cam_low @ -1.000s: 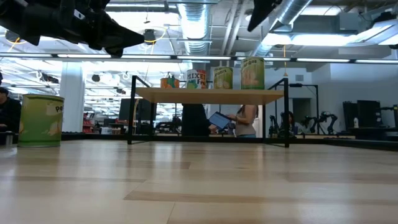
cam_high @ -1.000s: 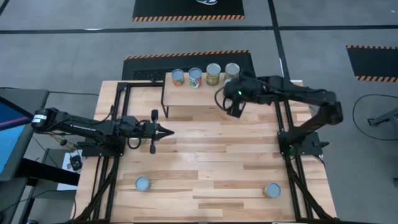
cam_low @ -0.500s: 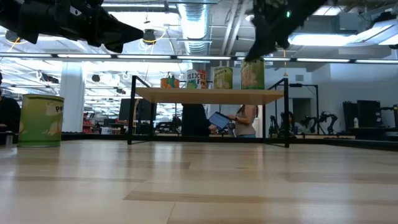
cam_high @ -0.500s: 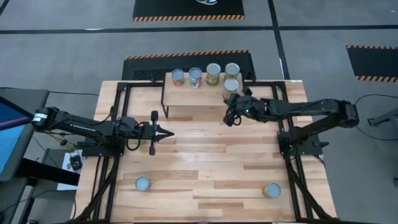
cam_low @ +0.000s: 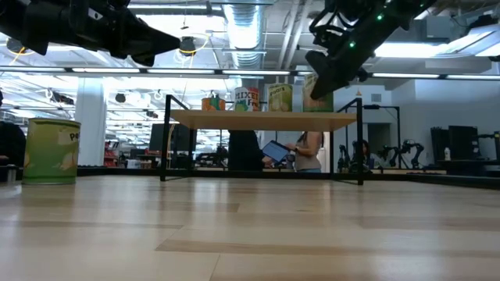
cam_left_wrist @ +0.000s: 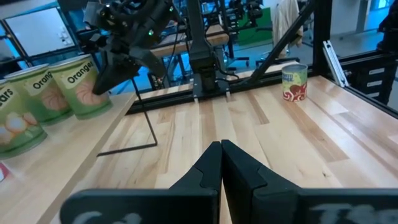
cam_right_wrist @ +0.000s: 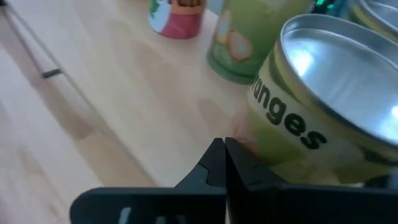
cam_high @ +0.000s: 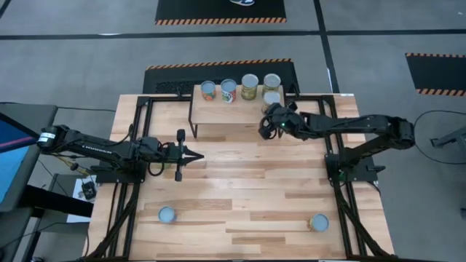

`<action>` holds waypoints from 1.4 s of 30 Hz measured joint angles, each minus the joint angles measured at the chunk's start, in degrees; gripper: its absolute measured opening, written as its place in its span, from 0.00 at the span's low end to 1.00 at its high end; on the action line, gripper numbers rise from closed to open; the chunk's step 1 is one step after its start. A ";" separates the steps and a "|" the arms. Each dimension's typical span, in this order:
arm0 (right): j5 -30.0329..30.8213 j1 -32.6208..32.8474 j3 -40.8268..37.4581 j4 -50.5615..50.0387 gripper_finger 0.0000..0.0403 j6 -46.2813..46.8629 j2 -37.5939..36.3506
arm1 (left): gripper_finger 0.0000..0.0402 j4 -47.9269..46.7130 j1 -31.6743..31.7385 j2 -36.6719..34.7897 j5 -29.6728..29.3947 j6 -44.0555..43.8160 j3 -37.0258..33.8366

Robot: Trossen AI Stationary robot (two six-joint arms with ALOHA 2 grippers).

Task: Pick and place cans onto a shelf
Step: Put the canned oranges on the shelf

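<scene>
We see the big plank table (cam_high: 247,182) first, with the shelf (cam_high: 226,110) raised on thin black legs along its far edge. That keeps the stored cans off the work surface and the open planks free for picking.

Left arm (cam_high: 95,149) is held high over the left half of the table. Its gripper, the left gripper (cam_high: 195,154), points toward the middle with jaws pressed together on nothing; we judge it parked and waiting.

Right arm (cam_high: 357,127) reaches in from the right. The right gripper (cam_high: 266,131) sits at the shelf's right front corner, just beside the nearest can. Its jaws are closed flat against each other, empty, tips over the shelf top. The can next to them stands free on the shelf, so we judge the drop-off done and no can in hand.

Cans: five on the shelf. Four stand in a row along the back edge (cam_high: 239,89), two small red and green ones on the left and two taller olive ones on the right. The fifth, the orange-label can (cam_right_wrist: 311,106), stands upright in front of the row's right end. Placing it forward there leaves the back row undisturbed.

Two cans remain on the table near the front edge, well apart: the front left can (cam_high: 167,214) and the front right can (cam_high: 318,222). We judge those are next.
</scene>
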 joint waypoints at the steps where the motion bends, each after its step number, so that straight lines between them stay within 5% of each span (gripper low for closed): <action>1: 1.06 0.09 0.00 -0.33 0.02 0.54 -0.04 | 0.00 -0.06 0.00 0.00 0.00 0.00 0.00; 16: 4.20 3.53 0.02 -9.46 0.03 2.90 -2.66 | 0.00 -0.86 0.00 0.00 0.37 -0.79 0.00; 26: 15.14 4.64 0.06 -20.30 0.02 12.42 -11.08 | 0.00 -0.89 0.00 0.00 0.35 -0.98 0.00; 37: 13.44 -6.31 0.02 -16.77 0.02 5.27 -9.50 | 0.00 -0.76 0.00 0.00 0.33 -0.96 0.00; 42: 5.03 -10.42 0.02 -9.71 0.02 -0.89 -9.42 | 0.00 -0.74 0.00 0.00 0.31 -0.65 0.00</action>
